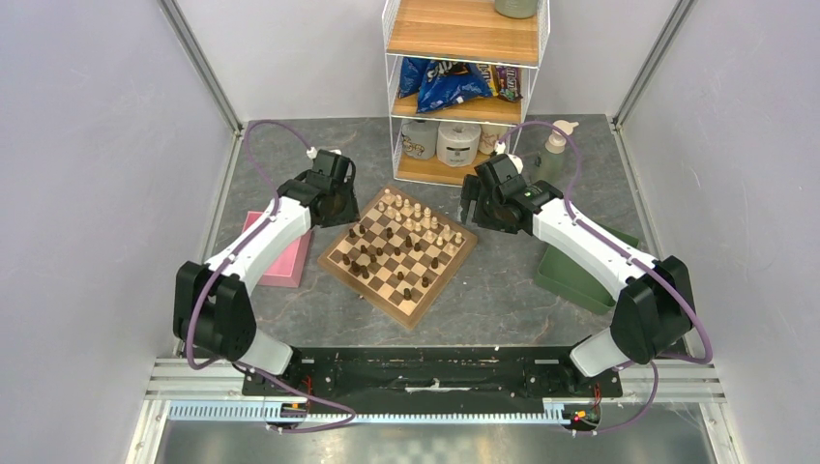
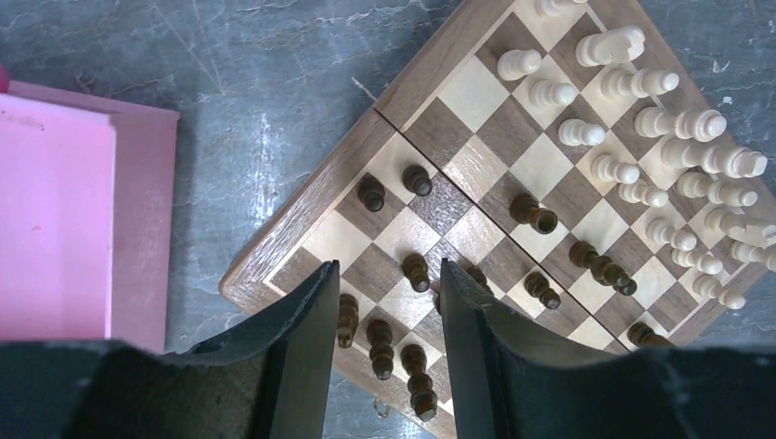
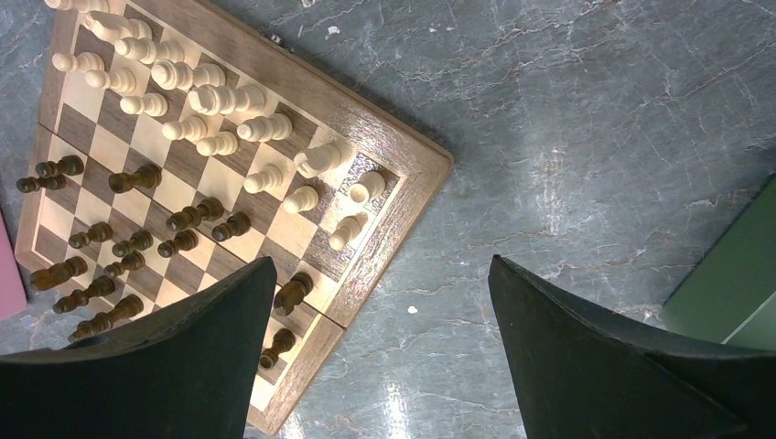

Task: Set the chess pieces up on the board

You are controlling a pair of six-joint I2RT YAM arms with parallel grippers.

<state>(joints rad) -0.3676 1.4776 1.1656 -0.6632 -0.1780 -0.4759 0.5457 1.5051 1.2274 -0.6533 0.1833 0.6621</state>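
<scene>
Our left gripper [image 2: 386, 274] hangs half open over dark pieces [image 2: 533, 212] on the board [image 2: 316, 194], gripping nothing. Our right gripper [image 3: 382, 274] gapes wide, empty, above the table [image 3: 549, 137] beside it.

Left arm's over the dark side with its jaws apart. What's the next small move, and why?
Probably move the left gripper across over the board toward the piece it will grasp. Its jaws stand apart, holding nothing, and dark pieces stand well below its fingers on the board, so a sideways sweep should clear them.
</scene>
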